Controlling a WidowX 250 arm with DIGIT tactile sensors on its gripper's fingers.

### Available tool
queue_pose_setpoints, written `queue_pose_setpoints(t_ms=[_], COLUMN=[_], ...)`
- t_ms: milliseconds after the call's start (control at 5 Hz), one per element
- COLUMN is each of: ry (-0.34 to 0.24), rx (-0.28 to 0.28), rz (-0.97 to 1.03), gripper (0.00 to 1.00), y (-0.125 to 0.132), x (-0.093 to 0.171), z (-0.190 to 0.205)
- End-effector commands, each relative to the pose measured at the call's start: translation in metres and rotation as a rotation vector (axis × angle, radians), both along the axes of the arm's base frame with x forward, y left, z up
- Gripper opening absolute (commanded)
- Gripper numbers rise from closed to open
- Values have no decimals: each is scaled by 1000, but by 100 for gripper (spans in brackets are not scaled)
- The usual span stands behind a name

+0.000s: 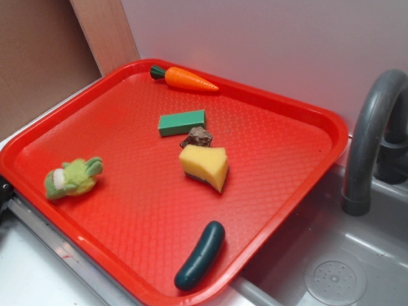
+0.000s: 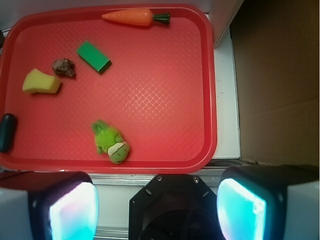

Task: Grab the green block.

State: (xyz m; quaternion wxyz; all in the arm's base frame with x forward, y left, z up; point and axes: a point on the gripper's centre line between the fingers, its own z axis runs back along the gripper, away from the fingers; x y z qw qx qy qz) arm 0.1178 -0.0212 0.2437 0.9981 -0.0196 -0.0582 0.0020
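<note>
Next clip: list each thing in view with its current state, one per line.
Gripper: open, above the tray's near edge, holding nothing.
Green block: lying flat on the tray, untouched.
Carrot: lying by the tray's rim.
Brown lump: between block and sponge.
Yellow sponge: resting on the tray.
Plush toy: lying on its side.
Dark green cylinder: lying near the tray's edge.
Red tray: flat beside the sink.

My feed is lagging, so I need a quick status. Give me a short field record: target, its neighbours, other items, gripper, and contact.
target: small teal-green rectangular block, lying flat on the red plastic tray
nearest neighbour: brown lumpy chunk, just beside the block
other items: orange toy carrot, yellow sponge wedge, dark green rounded cylinder, lime-green plush toy
gripper: open, outside the tray's near rim
contact: none; the block is not held
</note>
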Motion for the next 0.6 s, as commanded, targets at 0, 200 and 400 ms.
queue_pose_setpoints(t_ms=[0, 200, 400], ry=[0, -16, -69], rx=[0, -7, -17], rz=[0, 10, -43], gripper=[100, 100, 100], y=[0, -1, -2], x=[0, 1, 8], z=[0, 0, -3])
